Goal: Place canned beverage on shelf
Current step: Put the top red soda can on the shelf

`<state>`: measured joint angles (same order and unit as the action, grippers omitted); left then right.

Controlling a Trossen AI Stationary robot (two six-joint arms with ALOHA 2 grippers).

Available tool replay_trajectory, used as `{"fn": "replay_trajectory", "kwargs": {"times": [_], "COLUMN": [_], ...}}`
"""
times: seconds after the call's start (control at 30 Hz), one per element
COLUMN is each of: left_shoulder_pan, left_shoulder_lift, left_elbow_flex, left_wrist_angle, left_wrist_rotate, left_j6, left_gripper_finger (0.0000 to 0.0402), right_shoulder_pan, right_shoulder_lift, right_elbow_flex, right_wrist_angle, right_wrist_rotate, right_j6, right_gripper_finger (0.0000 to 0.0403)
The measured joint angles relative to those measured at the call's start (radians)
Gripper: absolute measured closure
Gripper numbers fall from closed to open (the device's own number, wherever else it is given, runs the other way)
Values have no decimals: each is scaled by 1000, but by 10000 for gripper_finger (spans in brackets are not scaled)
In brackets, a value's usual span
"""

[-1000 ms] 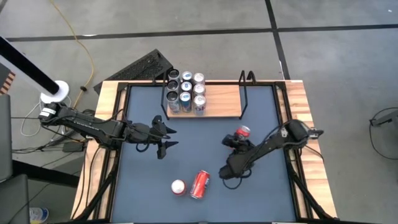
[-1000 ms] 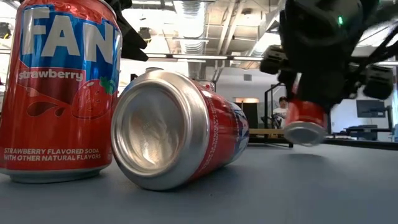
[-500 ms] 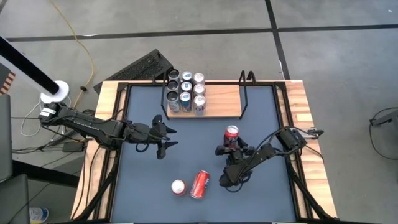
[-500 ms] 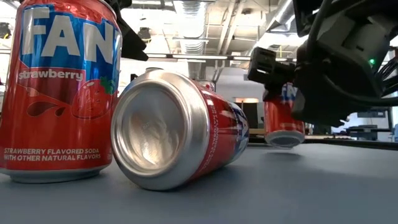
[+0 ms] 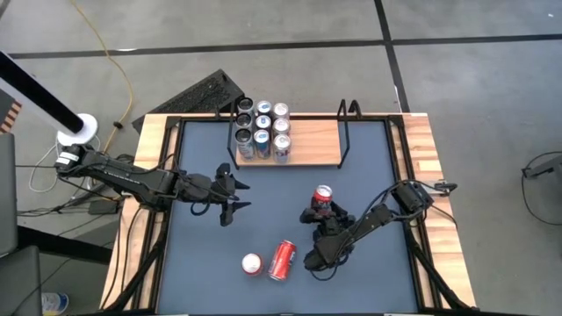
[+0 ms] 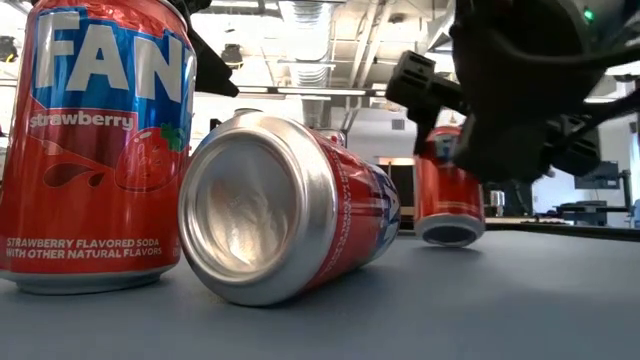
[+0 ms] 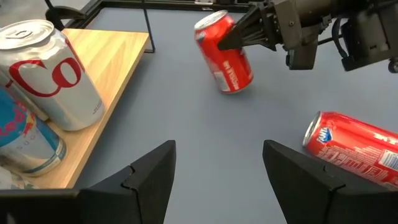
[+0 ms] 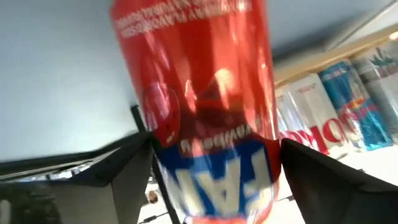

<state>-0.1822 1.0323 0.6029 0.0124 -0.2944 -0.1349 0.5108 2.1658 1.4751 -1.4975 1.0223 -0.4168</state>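
Observation:
A red Fanta can (image 5: pixel 324 194) is tilted over the mat's middle right, and my right gripper (image 5: pixel 322 205) is shut on it. Whether its bottom rim (image 7: pixel 235 86) touches the mat I cannot tell. The shelf (image 5: pixel 309 142), a light-wood board between black rod uprights, sits at the far edge with several cans (image 5: pixel 262 132) standing on its left half. My left gripper (image 5: pixel 232 197) hangs open and empty over the mat's left middle. My right gripper pinches the can's upper side wall (image 8: pixel 163 155) between its two fingers, one finger (image 7: pixel 241 35) on each side just below the top. The fingers come slanting down from the table's near right. The can leans, top toward the far edge, bottom low over the mat.
Near the front edge a second red Fanta can (image 5: pixel 252 262) stands upright, and beside it a third red can (image 5: pixel 282 260) lies on its side. The shelf's right half is bare wood. The table's wooden rim (image 5: pixel 430 175) frames the mat.
My right gripper has carried the red can toward the table's left and a little toward the near edge. Its wrist has turned, so the can now stands more upright than before.

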Motion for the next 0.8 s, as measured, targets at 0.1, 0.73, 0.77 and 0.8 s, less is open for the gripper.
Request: {"fn": "replay_trajectory", "kwargs": {"times": [0.1,0.73,0.77,0.8], "left_shoulder_pan": [0,0,0,0], "left_shoulder_lift": [0,0,0,0], "left_elbow_flex": [0,-1,-1,-1], "left_wrist_angle": [0,-18,-17,-15], "left_wrist_rotate": [1,-6,-6,-5], "left_j6": [-5,-100,-110,-119], "left_gripper_finger": [165,163,163,163], "right_shoulder_pan": [-2,-58,-79,-106], "right_shoulder_lift": [-2,-164,-198,-233], "right_elbow_flex": [10,180,178,177], "right_wrist_angle": [-1,10,20,23], "right_wrist_rotate": [3,-431,-436,-445], "right_j6": [0,1092,1156,1207], "right_gripper_finger": [55,69,69,69]}}
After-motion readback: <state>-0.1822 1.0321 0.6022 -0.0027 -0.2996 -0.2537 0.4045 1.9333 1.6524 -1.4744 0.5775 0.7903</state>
